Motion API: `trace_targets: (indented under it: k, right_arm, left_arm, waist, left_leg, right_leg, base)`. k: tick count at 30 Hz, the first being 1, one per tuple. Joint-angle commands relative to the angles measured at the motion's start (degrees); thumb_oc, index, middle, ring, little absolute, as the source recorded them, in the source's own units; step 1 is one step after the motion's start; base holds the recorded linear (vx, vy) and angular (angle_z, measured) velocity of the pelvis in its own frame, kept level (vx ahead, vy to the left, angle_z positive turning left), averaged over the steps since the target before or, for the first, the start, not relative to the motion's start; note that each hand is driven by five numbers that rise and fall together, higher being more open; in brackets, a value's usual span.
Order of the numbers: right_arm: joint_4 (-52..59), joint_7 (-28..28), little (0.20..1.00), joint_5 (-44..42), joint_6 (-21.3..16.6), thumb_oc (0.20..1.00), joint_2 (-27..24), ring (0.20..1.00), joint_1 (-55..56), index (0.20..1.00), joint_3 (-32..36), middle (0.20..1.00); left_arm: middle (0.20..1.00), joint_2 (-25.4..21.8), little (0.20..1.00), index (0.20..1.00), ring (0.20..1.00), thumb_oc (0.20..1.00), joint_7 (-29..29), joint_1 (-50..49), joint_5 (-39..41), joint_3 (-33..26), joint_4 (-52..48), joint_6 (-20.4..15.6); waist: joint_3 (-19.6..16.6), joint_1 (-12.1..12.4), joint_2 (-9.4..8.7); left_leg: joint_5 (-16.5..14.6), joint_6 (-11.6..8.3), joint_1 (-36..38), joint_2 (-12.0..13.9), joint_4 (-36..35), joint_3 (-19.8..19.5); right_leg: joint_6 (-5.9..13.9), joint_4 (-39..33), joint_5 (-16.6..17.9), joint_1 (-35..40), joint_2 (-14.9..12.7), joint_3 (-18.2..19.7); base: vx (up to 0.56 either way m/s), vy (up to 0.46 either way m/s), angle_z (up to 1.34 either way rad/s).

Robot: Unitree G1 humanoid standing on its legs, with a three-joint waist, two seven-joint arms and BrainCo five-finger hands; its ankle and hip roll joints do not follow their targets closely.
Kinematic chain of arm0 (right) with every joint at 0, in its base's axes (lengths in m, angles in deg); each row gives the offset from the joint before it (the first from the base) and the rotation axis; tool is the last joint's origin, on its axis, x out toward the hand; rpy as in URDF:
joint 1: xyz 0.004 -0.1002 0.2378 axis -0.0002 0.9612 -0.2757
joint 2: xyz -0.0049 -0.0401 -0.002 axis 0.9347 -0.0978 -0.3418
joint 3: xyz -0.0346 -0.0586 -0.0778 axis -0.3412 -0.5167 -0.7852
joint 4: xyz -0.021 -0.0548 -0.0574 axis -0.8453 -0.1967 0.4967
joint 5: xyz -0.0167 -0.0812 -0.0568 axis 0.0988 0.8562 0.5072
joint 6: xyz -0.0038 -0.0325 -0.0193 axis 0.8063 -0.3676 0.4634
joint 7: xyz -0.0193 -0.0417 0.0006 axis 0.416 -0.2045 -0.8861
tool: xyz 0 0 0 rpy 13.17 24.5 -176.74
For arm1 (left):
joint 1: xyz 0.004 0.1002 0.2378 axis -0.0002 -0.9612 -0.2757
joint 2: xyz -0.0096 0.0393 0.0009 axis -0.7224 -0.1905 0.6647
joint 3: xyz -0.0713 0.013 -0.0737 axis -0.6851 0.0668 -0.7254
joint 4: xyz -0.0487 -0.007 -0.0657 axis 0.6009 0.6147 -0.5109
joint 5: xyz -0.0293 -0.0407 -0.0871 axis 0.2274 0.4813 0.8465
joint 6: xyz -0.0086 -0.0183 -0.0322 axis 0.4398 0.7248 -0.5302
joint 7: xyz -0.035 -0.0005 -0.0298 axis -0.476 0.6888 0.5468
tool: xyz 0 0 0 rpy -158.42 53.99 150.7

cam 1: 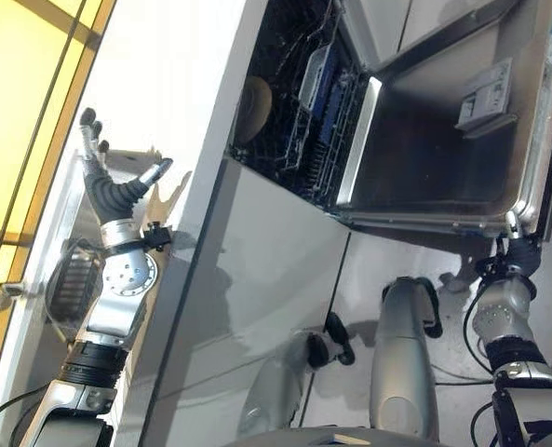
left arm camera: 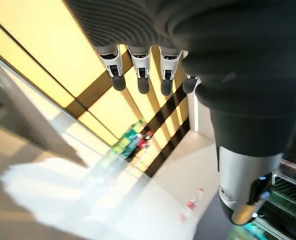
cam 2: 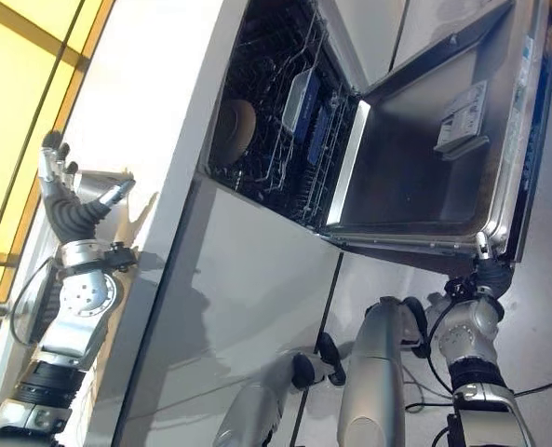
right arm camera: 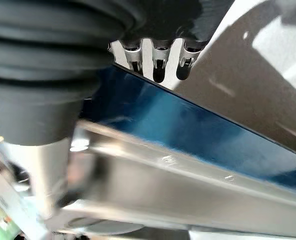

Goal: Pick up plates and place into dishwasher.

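A tan plate [cam 1: 255, 107] stands on edge in the lower rack [cam 1: 299, 140] of the open dishwasher. My left hand [cam 1: 108, 191] is raised over the white counter [cam 1: 173, 84] at the left, well apart from the dishwasher. Its fingers [left arm camera: 140, 70] are spread and straight and hold nothing. My right hand [cam 1: 518, 253] is at the front corner of the lowered steel door [cam 1: 434, 140]. In the right wrist view its fingers [right arm camera: 159, 62] reach behind the door's edge, and their tips are visible.
A clear container [cam 1: 315, 74] sits in the rack beside the plate. The grey cabinet front [cam 1: 257, 270] runs below the counter. A wire-mesh object [cam 1: 71, 284] sits by my left forearm. Yellow panels [cam 1: 24, 93] line the far left.
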Motion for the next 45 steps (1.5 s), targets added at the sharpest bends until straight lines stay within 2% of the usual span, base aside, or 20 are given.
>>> trace_targets:
  k: [1, 3, 4, 6, 9, 15, 19, 21, 22, 27, 31, 33, 37, 39, 45]
  right_arm:
    - [10.9, -11.6, 1.0, 7.7, -0.3, 1.0, -6.5, 1.0, -12.3, 1.0, -3.4, 1.0]
    - [16.7, -15.6, 1.0, 11.5, 1.1, 1.0, -6.8, 1.0, -13.5, 1.0, -5.8, 1.0]
    - [18.3, -15.9, 1.0, 12.2, 1.8, 1.0, -6.7, 1.0, -13.5, 1.0, -6.3, 1.0]
    - [23.4, -20.4, 1.0, 12.9, 3.2, 1.0, -6.4, 1.0, -13.2, 1.0, -7.9, 1.0]
    - [29.8, -24.1, 1.0, 13.9, 5.5, 1.0, -5.9, 1.0, -12.1, 1.0, -9.0, 1.0]
    - [37.0, -27.1, 1.0, 16.7, 8.5, 1.0, -4.0, 1.0, -10.0, 1.0, -10.5, 1.0]
    - [39.0, -26.9, 1.0, 18.5, 9.4, 1.0, -2.8, 1.0, -9.1, 1.0, -10.7, 1.0]
    - [38.5, -26.7, 1.0, 19.0, 9.1, 1.0, -2.7, 1.0, -7.9, 1.0, -10.3, 1.0]
    - [38.3, -26.9, 1.0, 18.7, 9.0, 1.0, -2.7, 1.0, -7.6, 1.0, -10.1, 1.0]
    - [38.1, -29.4, 1.0, 16.3, 6.0, 1.0, -1.3, 1.0, -0.6, 1.0, -5.9, 1.0]
    - [37.9, -30.1, 1.0, 15.3, 4.4, 1.0, 0.3, 1.0, 1.9, 1.0, -5.2, 1.0]
    - [37.8, -29.4, 1.0, 15.2, 3.2, 1.0, 1.8, 1.0, 3.2, 1.0, -5.6, 1.0]
    - [37.3, -27.6, 1.0, 15.6, 1.2, 1.0, 4.7, 1.0, 5.8, 1.0, -6.0, 1.0]
    - [36.7, -26.1, 1.0, 15.9, 0.5, 1.0, 6.2, 1.0, 6.9, 1.0, -7.0, 1.0]
    - [38.5, -24.1, 1.0, 16.8, -0.5, 1.0, 9.5, 1.0, 11.7, 1.0, -8.2, 1.0]
  left_arm:
    - [1.0, 3.1, 1.0, 1.0, 1.0, 1.0, 1.2, 0.0, 0.4, -1.8, 0.7, -1.0]
    - [1.0, 2.8, 1.0, 1.0, 1.0, 1.0, 1.5, -0.2, 0.6, -2.2, 0.9, -1.4]
    - [1.0, 2.7, 1.0, 1.0, 1.0, 1.0, 1.5, -0.2, 0.7, -2.3, 1.0, -1.5]
    - [1.0, 2.7, 1.0, 1.0, 1.0, 1.0, 2.3, -0.2, 0.9, -3.1, 2.0, -2.0]
    - [1.0, 2.7, 1.0, 1.0, 1.0, 1.0, 3.3, -0.4, 1.3, -3.8, 2.9, -2.2]
    - [1.0, 3.1, 1.0, 1.0, 1.0, 1.0, 4.2, -0.9, 1.0, -4.8, 3.7, -2.6]
    - [1.0, 3.5, 1.0, 1.0, 1.0, 1.0, 4.0, -1.0, 0.3, -4.7, 4.1, -2.1]
    - [1.0, 3.7, 1.0, 1.0, 1.0, 1.0, 4.1, -1.2, 0.9, -4.8, 4.5, -1.8]
    - [1.0, 3.8, 1.0, 1.0, 1.0, 1.0, 4.3, -1.3, 0.8, -5.0, 4.6, -1.6]
    - [1.0, 3.5, 1.0, 1.0, 1.0, 1.0, 5.4, -3.3, -0.5, -6.5, 4.3, -0.5]
    - [1.0, 2.4, 1.0, 1.0, 1.0, 1.0, 6.6, -3.1, -1.9, -7.1, 4.6, 0.3]
    - [1.0, 1.7, 1.0, 1.0, 1.0, 1.0, 8.7, -3.7, -3.1, -7.5, 4.8, -0.1]
    - [1.0, 0.4, 1.0, 1.0, 1.0, 1.0, 12.2, -5.4, -4.3, -9.4, 4.1, -1.1]
    - [1.0, -0.1, 1.0, 1.0, 1.0, 1.0, 14.1, -6.0, -4.4, -10.3, 4.2, -1.2]
    - [1.0, -0.6, 1.0, 1.0, 1.0, 1.0, 16.6, -6.8, -6.3, -11.6, 3.0, -2.0]
  waist:
    - [5.4, -0.8, 4.41]
    - [5.2, -0.4, 4.15]
    - [5.1, -0.4, 4.04]
    - [4.8, 0.0, 3.37]
    - [4.2, 0.3, 2.34]
    - [2.3, 1.9, 0.26]
    - [0.1, 3.5, -1.32]
    - [-1.5, 4.6, -2.58]
    - [-1.9, 4.9, -2.61]
    - [-6.7, 8.0, -7.09]
    - [-10.0, 9.9, -10.52]
    - [-12.2, 11.4, -12.85]
    - [-13.9, 13.5, -16.53]
    - [-14.6, 14.1, -17.6]
    - [-15.0, 14.0, -19.05]
  left_leg:
    - [-0.6, 3.27, -2.2, 0.5, 2.4, -2.7]
    - [0.0, 3.24, -2.1, 0.6, 1.3, -2.9]
    - [0.2, 3.23, -2.1, 0.7, 1.1, -3.0]
    - [0.7, 3.14, -1.5, 1.0, 0.1, -3.2]
    - [1.3, 3.02, -0.6, 1.2, -0.9, -3.8]
    - [2.1, 2.99, 1.7, 1.2, -3.0, -4.8]
    - [2.4, 2.98, 4.2, 1.1, -5.1, -5.7]
    - [2.3, 3.07, 5.9, 1.0, -6.0, -6.1]
    - [2.9, 3.14, 6.2, 1.1, -6.7, -6.2]
    - [2.3, 3.27, 11.0, 0.8, -9.4, -7.3]
    - [2.8, 3.45, 13.7, 1.1, -12.0, -8.0]
    - [2.8, 3.46, 15.7, 1.8, -13.5, -8.3]
    - [2.5, 3.71, 18.3, 2.9, -15.8, -8.9]
    - [2.6, 3.87, 19.9, 3.5, -17.5, -9.0]
    - [4.4, 3.89, 22.3, 5.3, -21.8, -7.9]
  right_leg:
    - [-0.98, 0.6, -2.7, 2.5, -1.0, 1.3]
    - [-0.97, -0.3, -2.4, 2.8, -0.8, 1.1]
    - [-0.94, -0.6, -2.2, 2.9, -0.7, 1.0]
    - [-0.86, -1.9, -1.8, 3.6, -0.7, 0.5]
    - [-0.74, -3.4, -1.3, 5.1, -0.8, 0.0]
    - [-0.34, -7.3, -0.2, 9.3, -1.6, -1.4]
    - [0.37, -12.0, 1.1, 13.8, -2.7, -3.1]
    - [0.77, -14.7, 1.9, 17.0, -3.5, -4.5]
    - [0.82, -16.1, 2.8, 17.8, -3.5, -5.0]
    - [2.01, -24.6, 5.2, 28.1, -5.5, -9.8]
    - [2.58, -30.6, 7.5, 34.3, -5.3, -13.0]
    - [2.91, -33.6, 8.3, 38.1, -4.6, -14.6]
    - [3.91, -37.1, 10.0, 42.6, -3.5, -17.2]
    - [4.43, -38.3, 10.6, 44.3, -2.8, -17.8]
    - [5.39, -42.0, 11.4, 46.6, -0.6, -18.1]
  base:
    - [0.02, 0.005, -0.35]
    - [0.02, 0.019, -0.4]
    - [0.0, 0.0, 0.0]
    - [0.04, 0.031, 0.16]
    - [0.06, 0.034, -0.05]
    - [0.07, 0.038, 0.0]
    - [0.1, 0.024, 0.0]
    - [0.12, 0.011, 0.17]
    - [0.15, 0.005, 0.29]
    - [0.16, -0.092, 0.46]
    - [0.13, -0.158, 0.55]
    - [0.16, -0.275, 0.7]
    - [0.09, -0.251, 0.59]
    - [0.05, -0.173, 0.11]
    - [-0.08, -0.139, 0.07]
